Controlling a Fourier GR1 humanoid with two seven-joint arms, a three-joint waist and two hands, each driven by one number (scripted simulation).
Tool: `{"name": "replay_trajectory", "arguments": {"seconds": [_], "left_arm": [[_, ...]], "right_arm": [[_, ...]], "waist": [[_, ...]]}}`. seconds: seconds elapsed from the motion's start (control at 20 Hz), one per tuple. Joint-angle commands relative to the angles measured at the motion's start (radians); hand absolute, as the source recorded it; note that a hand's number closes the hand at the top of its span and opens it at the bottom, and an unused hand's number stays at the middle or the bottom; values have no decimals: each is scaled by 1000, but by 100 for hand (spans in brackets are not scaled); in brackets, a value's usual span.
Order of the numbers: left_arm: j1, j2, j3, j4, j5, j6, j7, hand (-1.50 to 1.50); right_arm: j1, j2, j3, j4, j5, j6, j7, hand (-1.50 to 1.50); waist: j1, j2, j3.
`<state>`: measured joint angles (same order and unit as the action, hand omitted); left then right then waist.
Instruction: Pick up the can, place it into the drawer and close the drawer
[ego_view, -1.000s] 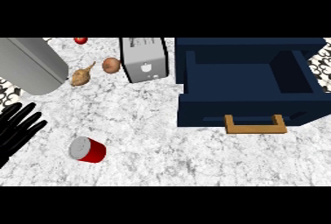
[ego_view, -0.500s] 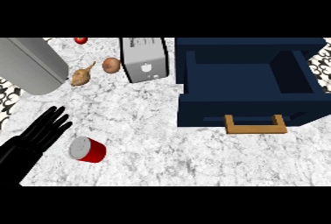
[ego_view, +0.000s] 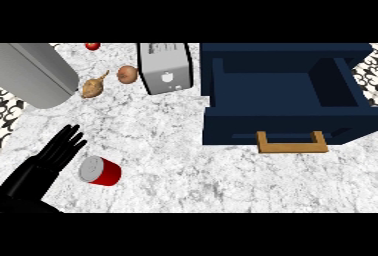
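The short red can with a silver end (ego_view: 100, 171) lies on its side on the white marbled table (ego_view: 170, 150), in the lower left part of the head view. Its long axis runs from upper left to lower right, with the round silver end turned toward the upper left and the red body trailing toward the lower right.

The left robot hand (ego_view: 46, 162), black, comes in from the lower left corner. Its fingers are straight and spread, pointing up and to the right, and it holds nothing. The fingertips lie just beside the can's silver end; whether they touch it cannot be told.

The dark blue drawer (ego_view: 284, 92) stands open at the upper right, well apart from the can, with a tan wooden handle (ego_view: 291, 142) on its front.

At the upper left lies a grey metal cylinder (ego_view: 33, 72). Near it rest a brown, knobbly root (ego_view: 92, 87), a round brown onion (ego_view: 128, 74) and a small red fruit (ego_view: 91, 46). A silver toaster (ego_view: 166, 67) stands between the onion and the drawer.
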<state>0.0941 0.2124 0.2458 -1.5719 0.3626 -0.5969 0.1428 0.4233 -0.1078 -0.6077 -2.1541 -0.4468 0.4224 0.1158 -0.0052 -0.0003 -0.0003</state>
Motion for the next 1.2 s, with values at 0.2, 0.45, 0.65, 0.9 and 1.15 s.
{"name": "replay_trajectory", "arguments": {"seconds": [0.2,0.45,0.65,0.9,1.15], "left_arm": [[-86,33,52,301,-149,-24,-217,-150],[-132,8,14,440,-261,2,-350,-150],[-145,48,29,521,-272,-18,-391,-150],[-232,67,36,706,-298,-26,-479,-150],[-170,57,9,698,-300,-68,-512,-150]], "right_arm": [[31,47,-35,-28,6,49,3,-150],[-67,9,-48,51,32,48,14,-150],[15,59,-97,-18,-11,100,8,-150],[5,77,-102,-43,-11,110,39,-150],[-3,58,-133,-25,-47,137,57,-150]], "waist": [[-5,1,0],[-1,2,0],[-3,0,0],[-3,0,0],[1,-1,0]]}}
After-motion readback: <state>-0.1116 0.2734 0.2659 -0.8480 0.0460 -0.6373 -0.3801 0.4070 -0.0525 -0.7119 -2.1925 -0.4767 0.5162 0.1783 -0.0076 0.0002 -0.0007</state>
